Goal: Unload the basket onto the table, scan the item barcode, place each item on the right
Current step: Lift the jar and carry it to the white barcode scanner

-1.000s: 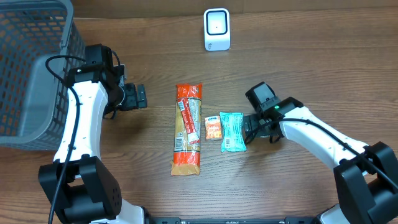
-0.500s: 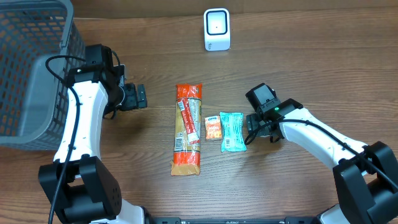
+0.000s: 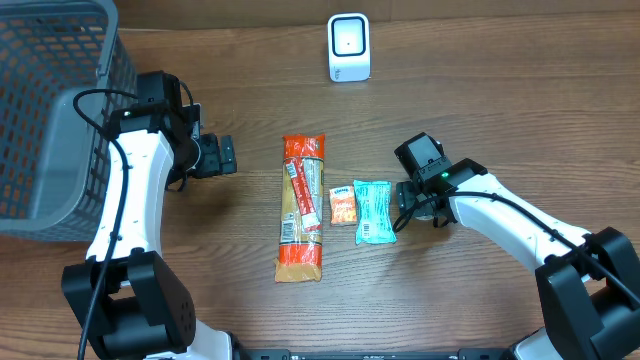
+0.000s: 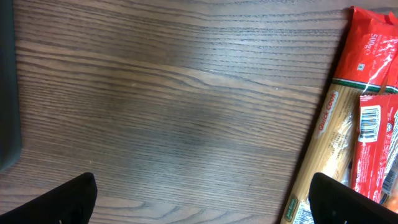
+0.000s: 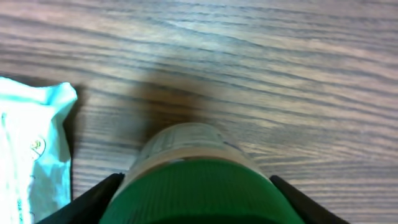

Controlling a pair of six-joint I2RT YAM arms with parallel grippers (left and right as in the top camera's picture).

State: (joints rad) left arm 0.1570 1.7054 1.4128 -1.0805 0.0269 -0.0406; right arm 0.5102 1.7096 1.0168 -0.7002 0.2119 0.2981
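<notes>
the bottle point(image 5: 191, 163) sits on the wooden table point(image 3: 480, 110) just to the right of a teal packet point(image 3: 373, 211). in the right wrist view it is seen cap-first. it has a broad green cap point(image 5: 199, 193) with fine ribs round its edge, and below that a rounded pale shoulder with faint small print too blurred to read. it throws a dark shadow on the wood beyond it. no barcode shows on it from this side. the right gripper point(image 5: 194, 200) is down around it, with one dark finger point(image 5: 93, 196) at each flank of the cap and close against it. whether they press on the cap or only flank it cannot be told. from overhead the right gripper point(image 3: 412, 200) covers the bottle. in the wrist view a corner of the teal packet point(image 5: 31, 155) lies near the bottle without touching it. left of the teal packet lie a small orange packet point(image 3: 343, 205) and then a long pasta pack point(image 3: 301, 208), red at the far end and clear along the middle, with a barcoded red sachet lying on it. the left gripper point(image 4: 205, 200) hangs spread wide over bare wood, beside the pasta pack and holding nothing. the white scanner point(image 3: 349, 47) stands at the far edge, well apart from the bottle, and a grey basket point(image 3: 40, 100) fills the far left corner.
</notes>
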